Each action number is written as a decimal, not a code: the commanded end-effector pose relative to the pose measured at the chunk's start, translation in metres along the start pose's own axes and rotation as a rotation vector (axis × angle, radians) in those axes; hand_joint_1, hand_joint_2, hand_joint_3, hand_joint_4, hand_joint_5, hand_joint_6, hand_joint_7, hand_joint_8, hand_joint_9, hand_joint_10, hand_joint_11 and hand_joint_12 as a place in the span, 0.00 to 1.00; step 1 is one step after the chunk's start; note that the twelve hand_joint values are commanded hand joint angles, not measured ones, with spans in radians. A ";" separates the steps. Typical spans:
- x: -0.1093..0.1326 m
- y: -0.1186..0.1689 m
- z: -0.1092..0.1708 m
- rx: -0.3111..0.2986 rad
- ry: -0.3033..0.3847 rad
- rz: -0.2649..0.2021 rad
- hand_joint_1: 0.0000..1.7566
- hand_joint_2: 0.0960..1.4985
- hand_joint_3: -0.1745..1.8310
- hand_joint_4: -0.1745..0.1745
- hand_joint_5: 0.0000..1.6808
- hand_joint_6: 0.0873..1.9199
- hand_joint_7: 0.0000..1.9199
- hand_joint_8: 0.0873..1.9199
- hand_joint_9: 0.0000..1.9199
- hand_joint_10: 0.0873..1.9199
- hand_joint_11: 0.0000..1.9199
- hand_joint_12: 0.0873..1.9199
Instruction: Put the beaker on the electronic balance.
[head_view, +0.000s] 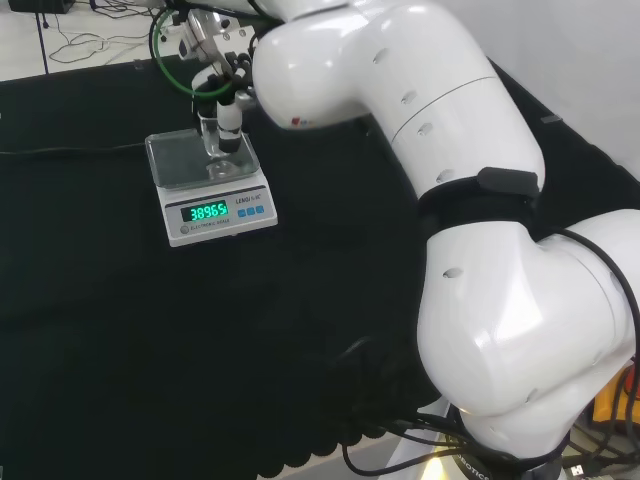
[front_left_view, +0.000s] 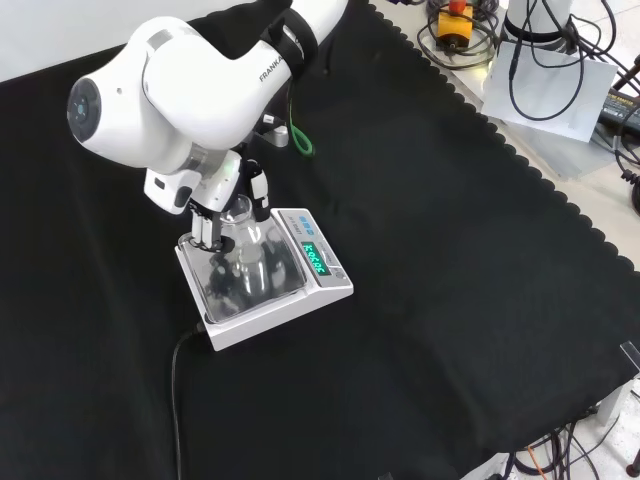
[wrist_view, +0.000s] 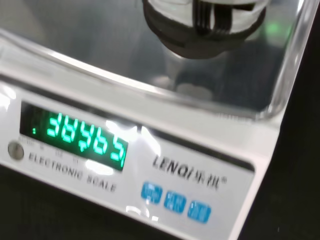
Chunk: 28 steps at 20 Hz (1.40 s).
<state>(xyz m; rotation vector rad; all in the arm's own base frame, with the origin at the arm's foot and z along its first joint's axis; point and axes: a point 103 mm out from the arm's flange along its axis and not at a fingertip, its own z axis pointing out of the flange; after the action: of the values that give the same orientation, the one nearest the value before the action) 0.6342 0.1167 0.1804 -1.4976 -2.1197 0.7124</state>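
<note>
The electronic balance (head_view: 178, 168) stands on the black cloth with its green display lit. A clear glass beaker (head_view: 224, 158) is held tilted just above the balance's pan, toward the pan's right side in the head view. The hand (head_view: 224, 104) comes down from above, and its black and white fingers (front_left_view: 206, 228) are curled round the beaker (front_left_view: 244, 246) on both sides. In the front view the balance (front_left_view: 326, 287) lies under the arm's big white link. In the wrist view the beaker's base (wrist_view: 200, 30) hangs above the shiny pan behind the balance's front panel (wrist_view: 215, 165).
The arm's white link (front_left_view: 160, 90) hangs over the balance. A green cable (front_left_view: 300, 140) hangs in a loop from the arm, and a black cord (front_left_view: 178, 385) runs from the balance toward the front edge. Cables and boxes (front_left_view: 540, 60) sit beyond the cloth's scalloped edge.
</note>
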 end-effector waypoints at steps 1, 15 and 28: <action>0.027 0.014 0.007 0.053 -0.017 0.005 0.65 0.75 0.09 0.00 0.53 0.58 0.38 0.45 0.53 0.37 0.61 0.40; 0.047 0.021 0.014 0.018 -0.003 -0.006 0.76 0.72 0.09 0.00 0.57 0.51 0.48 0.50 0.59 0.45 0.60 0.38; 0.041 0.023 0.026 0.036 0.014 -0.011 0.76 0.72 0.09 0.00 0.56 0.52 0.47 0.52 0.58 0.48 0.60 0.38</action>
<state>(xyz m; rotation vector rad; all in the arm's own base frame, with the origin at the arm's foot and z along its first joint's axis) 0.6274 0.1564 0.1555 -1.4795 -2.1126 0.7250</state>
